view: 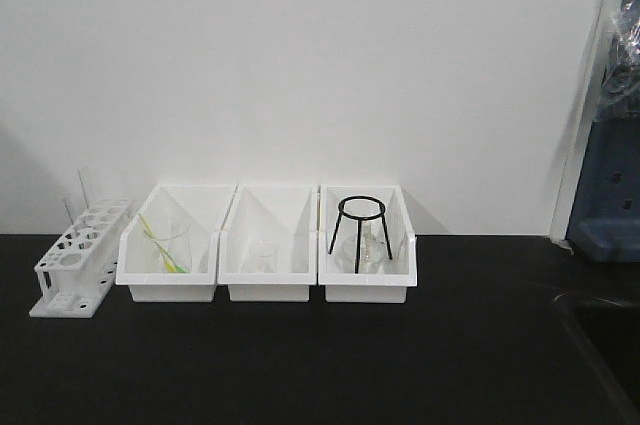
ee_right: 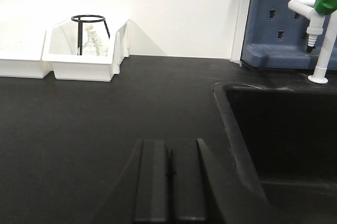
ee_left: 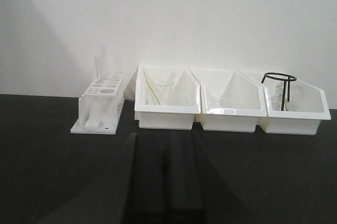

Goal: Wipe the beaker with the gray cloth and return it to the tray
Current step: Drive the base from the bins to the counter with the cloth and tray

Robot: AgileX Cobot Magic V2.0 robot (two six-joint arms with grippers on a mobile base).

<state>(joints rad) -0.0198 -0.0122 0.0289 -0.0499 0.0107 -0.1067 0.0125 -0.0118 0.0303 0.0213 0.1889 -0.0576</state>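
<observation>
1. Left gripper (ee_left: 167,147) and right gripper (ee_right: 168,147): both jaws closed, holding nothing.
2. Beaker (view: 168,245) stands in the leftmost tray (view: 165,291); open the left jaws before reaching in.
3. Gray cloth is not visible; find it first.

Low at 6 o'clock in the left wrist view: left gripper (ee_left: 167,182), black and a bit blurry. Points straight toward 12 o'clock. Pressed shut, two flat fingers (ee_left: 150,182) side by side with just a thin line between. Holds nothing.

Low at 6 o'clock in the right wrist view: right gripper (ee_right: 169,182), black too. Also points toward 12 o'clock. Closed tight the same way, fingers (ee_right: 152,182) touching along a thin dark line down the middle. Nothing pinched there. Looks level, not tipped to either side.
</observation>
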